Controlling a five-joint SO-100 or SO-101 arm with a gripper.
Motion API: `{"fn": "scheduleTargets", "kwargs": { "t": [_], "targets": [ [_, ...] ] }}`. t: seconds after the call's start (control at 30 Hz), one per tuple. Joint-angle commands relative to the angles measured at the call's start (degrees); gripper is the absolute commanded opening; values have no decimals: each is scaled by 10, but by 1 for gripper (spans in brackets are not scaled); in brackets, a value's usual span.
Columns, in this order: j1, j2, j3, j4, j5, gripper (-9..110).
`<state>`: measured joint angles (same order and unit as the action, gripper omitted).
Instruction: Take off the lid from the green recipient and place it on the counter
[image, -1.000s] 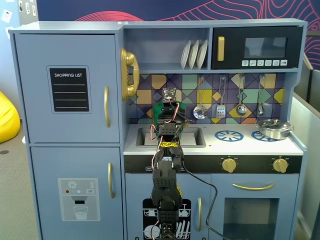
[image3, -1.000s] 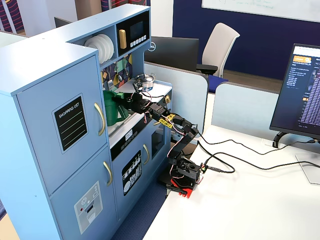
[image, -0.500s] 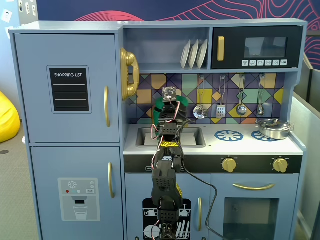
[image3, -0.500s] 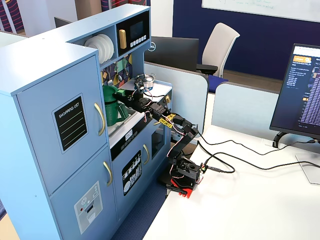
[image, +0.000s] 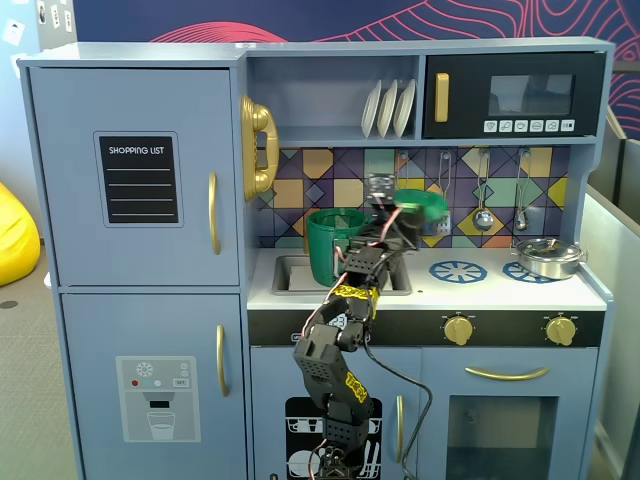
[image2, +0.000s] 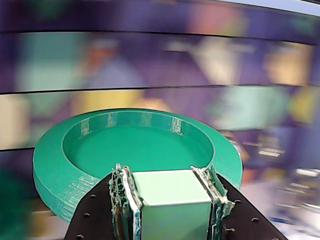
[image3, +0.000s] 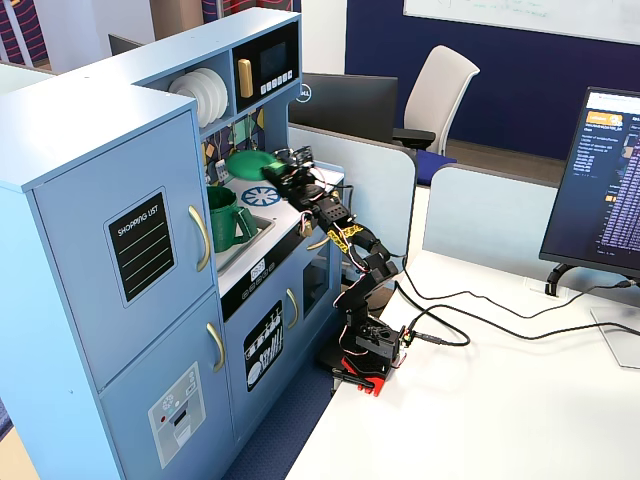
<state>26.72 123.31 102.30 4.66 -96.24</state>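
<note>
The lid (image: 422, 205) is a round dark-green disc held in the air in front of the tiled backsplash, above the counter (image: 490, 292) and up and to the right of the green recipient (image: 333, 246). My gripper (image: 394, 214) is shut on the lid's light-green strap handle (image2: 172, 197). The wrist view shows the disc (image2: 65, 165) beyond the jaws. The pot stands open-topped at the sink's middle. In the other fixed view the lid (image3: 248, 165) hangs over the counter, right of the pot (image3: 226, 218), with the gripper (image3: 284, 171) beside it.
A recessed sink (image: 291, 276) lies under the arm. A blue burner ring (image: 458, 271) is printed right of it. A small silver pan (image: 548, 258) sits on the far right burner. Utensils hang on the backsplash (image: 484, 215). A microwave and plate shelf are overhead.
</note>
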Motion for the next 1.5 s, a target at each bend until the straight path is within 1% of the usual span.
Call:
{"fn": "scheduleTargets", "kwargs": {
  "t": [0.0,0.2,0.43,0.7,1.13,1.43,1.47],
  "targets": [
    [61,25,-32,-1,19,0],
    [88,-11,13,-76,22,0],
    [104,-98,40,-160,22,0],
    [99,-161,77,-227,25,0],
    [71,-186,154,-295,12,0],
    [66,-182,178,-304,6,0],
    [67,-181,177,-307,25,7]
  ]
}}
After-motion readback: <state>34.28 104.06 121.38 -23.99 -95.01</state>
